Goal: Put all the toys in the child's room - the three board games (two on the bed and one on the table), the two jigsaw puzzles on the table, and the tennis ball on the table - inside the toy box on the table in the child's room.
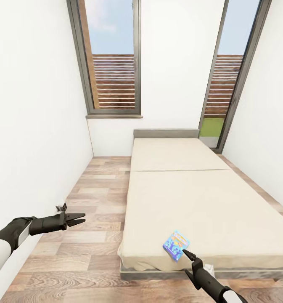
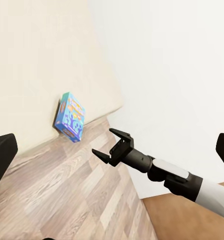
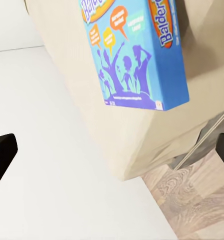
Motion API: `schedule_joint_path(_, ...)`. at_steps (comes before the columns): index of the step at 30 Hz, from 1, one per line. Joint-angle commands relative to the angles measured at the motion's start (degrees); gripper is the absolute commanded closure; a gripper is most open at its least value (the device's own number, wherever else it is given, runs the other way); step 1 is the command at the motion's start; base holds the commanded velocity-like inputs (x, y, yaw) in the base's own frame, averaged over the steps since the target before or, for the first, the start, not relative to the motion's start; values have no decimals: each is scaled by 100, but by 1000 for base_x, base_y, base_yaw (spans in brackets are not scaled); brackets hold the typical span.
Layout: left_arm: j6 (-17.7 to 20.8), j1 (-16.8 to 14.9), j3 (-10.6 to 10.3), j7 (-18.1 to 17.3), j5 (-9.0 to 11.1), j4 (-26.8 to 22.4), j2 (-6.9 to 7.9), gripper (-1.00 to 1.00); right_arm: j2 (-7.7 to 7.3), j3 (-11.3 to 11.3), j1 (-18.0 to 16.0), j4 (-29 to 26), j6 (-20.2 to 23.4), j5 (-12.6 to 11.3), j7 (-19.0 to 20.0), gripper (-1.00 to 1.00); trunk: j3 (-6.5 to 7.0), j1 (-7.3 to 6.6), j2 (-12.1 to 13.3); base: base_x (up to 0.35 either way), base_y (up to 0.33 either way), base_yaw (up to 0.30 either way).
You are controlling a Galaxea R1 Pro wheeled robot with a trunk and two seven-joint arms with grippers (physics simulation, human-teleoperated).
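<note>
Left arm enters head view from lower left edge, forearm nearly level, pointing toward frame centre. Left gripper (image 1: 79,219) at lower left, fingers parted, nothing between them. Right arm rises from bottom edge, right of centre, angled up and left. Right gripper (image 1: 188,255) at lower centre-right; two dark fingers visible there. In left wrist view, right gripper (image 2: 110,145) at centre, jaws spread, white forearm trailing to lower right corner.

walls (image 1: 32,105): plain white
floor (image 1: 95,198): wood plank, left of bed
bed (image 1: 191,202): beige mattress, grey frame, against far wall
windows (image 1: 114,59): two tall, dark-framed, daylight, slatted fence outside
</note>
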Motion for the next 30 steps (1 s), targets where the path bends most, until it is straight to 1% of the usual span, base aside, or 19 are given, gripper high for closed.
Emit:
schedule_joint_path(1, 60, -3, 9, -22, -8, -1, 2, -100, 2, -29, -5, -7, 56, -21, -4, -100, -24, 22, -44, 0, 0, 0)
schedule_joint_path(21, 59, -3, 12, -22, -8, -1, 5, -100, -5, -29, -5, -18, 66, -30, 65, -100, -383, 461, -846, 0, 0, 0)
schedule_joint_path(30, 59, -3, 10, -22, -8, -1, -2, -100, -8, -50, 2, -26, 59, -16, 291, -100, -544, 659, -1207, 0, 0, 0)
